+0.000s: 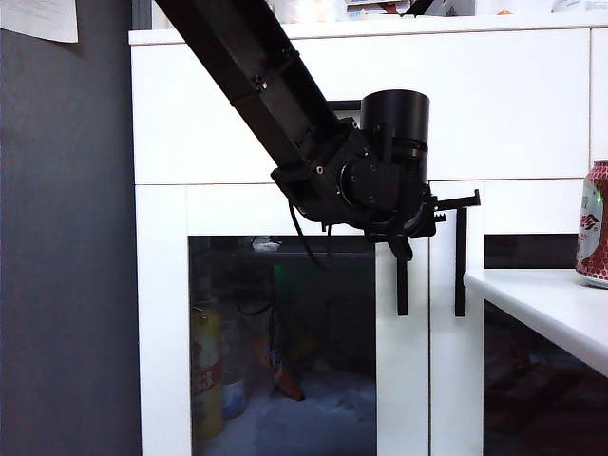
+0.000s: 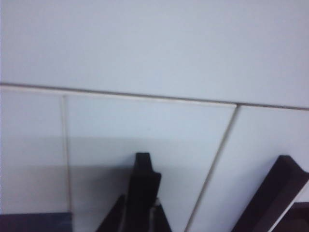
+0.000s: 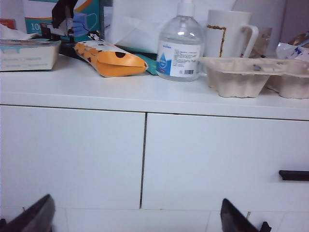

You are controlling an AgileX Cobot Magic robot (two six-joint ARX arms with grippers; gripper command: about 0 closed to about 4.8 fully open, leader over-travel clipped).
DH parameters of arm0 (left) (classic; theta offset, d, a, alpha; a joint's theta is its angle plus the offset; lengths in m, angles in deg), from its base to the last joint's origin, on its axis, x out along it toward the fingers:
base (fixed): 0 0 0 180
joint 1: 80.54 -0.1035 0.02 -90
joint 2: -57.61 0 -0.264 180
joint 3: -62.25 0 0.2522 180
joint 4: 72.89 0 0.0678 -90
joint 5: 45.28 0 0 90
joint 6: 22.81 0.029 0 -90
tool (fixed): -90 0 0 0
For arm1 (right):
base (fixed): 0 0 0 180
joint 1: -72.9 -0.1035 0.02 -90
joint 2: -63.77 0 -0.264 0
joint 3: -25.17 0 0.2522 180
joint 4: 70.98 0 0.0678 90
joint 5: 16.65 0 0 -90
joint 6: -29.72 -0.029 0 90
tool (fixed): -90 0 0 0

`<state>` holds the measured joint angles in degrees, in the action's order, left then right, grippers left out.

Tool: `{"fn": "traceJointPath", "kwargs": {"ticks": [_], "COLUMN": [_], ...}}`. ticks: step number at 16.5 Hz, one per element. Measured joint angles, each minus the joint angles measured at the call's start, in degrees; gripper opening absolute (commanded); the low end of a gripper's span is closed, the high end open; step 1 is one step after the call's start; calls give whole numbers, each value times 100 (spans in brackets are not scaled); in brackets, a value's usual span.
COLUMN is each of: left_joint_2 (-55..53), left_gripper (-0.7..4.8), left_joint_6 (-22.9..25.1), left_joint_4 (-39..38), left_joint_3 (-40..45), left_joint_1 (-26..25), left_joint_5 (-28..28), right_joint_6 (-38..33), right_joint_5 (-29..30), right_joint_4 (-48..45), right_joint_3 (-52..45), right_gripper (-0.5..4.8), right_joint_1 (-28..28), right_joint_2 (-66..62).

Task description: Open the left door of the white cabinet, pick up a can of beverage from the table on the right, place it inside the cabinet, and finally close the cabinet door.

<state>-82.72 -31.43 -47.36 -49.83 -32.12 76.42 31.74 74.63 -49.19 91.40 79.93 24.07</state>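
Looking across from the left, I see the white cabinet point(image 1: 161, 285) with the left door point(image 1: 285, 214) flush with the frame, its dark glass panel showing a yellow bottle point(image 1: 205, 370) inside. My left arm slants down from the top of the exterior view, and the left gripper point(image 1: 403, 252) sits at the top of that door's vertical black handle point(image 1: 402, 290). In the left wrist view the fingers point(image 2: 144, 193) are drawn together on the handle point(image 2: 142, 166), so I read it as clamped on the bar. Just right of it hangs the matching handle point(image 1: 461, 261) of the narrower door point(image 1: 456, 361). Further right, the table point(image 1: 541, 304) juts in, and the can of beverage point(image 1: 595, 224) stands upright on it at the frame edge. The right gripper point(image 3: 135, 220) faces the cabinet's upper drawer fronts, its fingertips point(image 3: 36, 217) wide apart and holding nothing; a sanitizer bottle point(image 3: 179, 46) and a white mug point(image 3: 231, 34) stand on the cabinet top above.
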Motion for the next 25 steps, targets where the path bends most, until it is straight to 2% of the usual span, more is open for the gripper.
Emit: {"fn": "traceJointPath", "kwargs": {"ticks": [3, 8, 11, 17, 22, 25], "left_joint_2": [0, 11, 11, 11, 11, 11], "left_gripper": [-5, -5, -5, -5, -5, -5], "left_joint_6": [-2, -2, -2, -2, -2, -2], "left_joint_4": [-26, -114, -116, -118, -120, -118], "left_joint_3": [-2, -11, -11, -11, -11, -7], "left_joint_1": [4, 4, 4, 4, 4, 7], "left_joint_5": [4, 4, 4, 4, 4, 4], "right_joint_6": [0, 0, -2, -223, -223, -223], "right_joint_5": [-2, -2, 0, 2, 0, 0], "right_joint_4": [-22, -966, -1102, -678, 442, 516], "right_joint_3": [0, 2, 7, 11, 9, 9], "right_gripper": [441, 441, 441, 441, 441, 441], "right_joint_1": [0, -4, -4, -7, -7, -7], "right_joint_2": [-2, -7, -7, 4, -7, -9]}}
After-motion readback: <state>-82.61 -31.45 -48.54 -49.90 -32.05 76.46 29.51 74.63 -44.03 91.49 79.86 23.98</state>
